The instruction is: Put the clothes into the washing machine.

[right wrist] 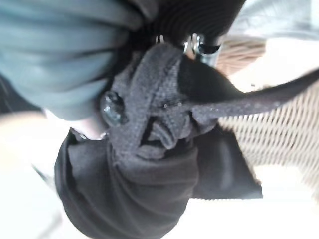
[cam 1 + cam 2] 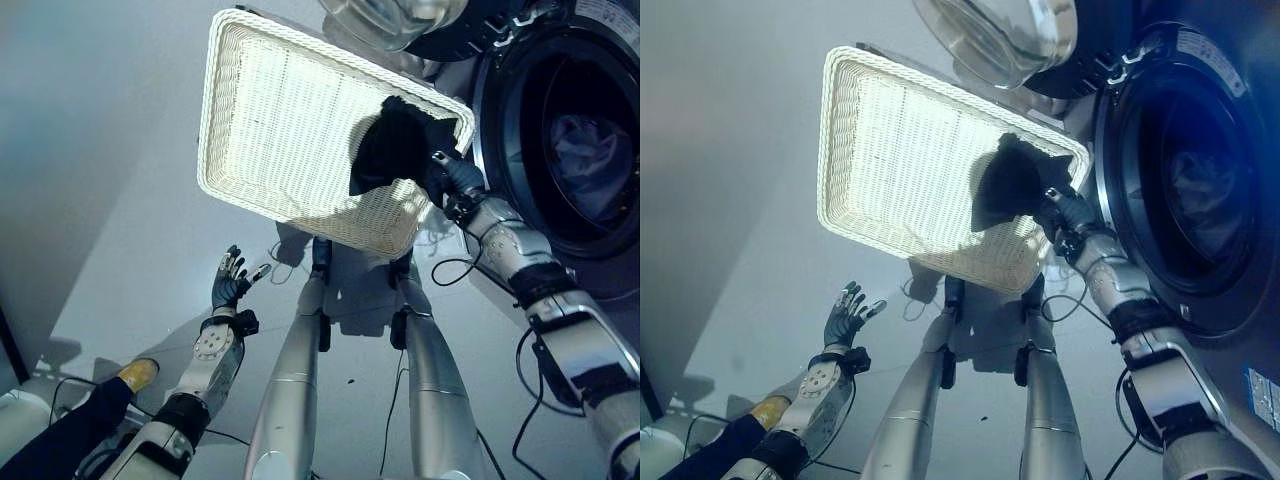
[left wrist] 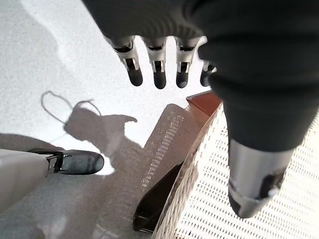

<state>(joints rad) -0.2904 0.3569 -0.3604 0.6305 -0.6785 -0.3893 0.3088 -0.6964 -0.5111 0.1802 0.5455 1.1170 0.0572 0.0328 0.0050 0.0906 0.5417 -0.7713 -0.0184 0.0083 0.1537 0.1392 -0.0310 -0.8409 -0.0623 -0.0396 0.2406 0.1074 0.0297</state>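
Washer drum opening [image 2: 580, 140] is unobstructed, door [image 2: 1000, 35] swung aside; clothes [image 2: 590, 150] are seen inside; white basket [image 2: 290, 120] stands just beside it

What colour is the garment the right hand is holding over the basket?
Black, or very dark. The garment, gripped by the right hand over the white basket, shows best in the right wrist view.
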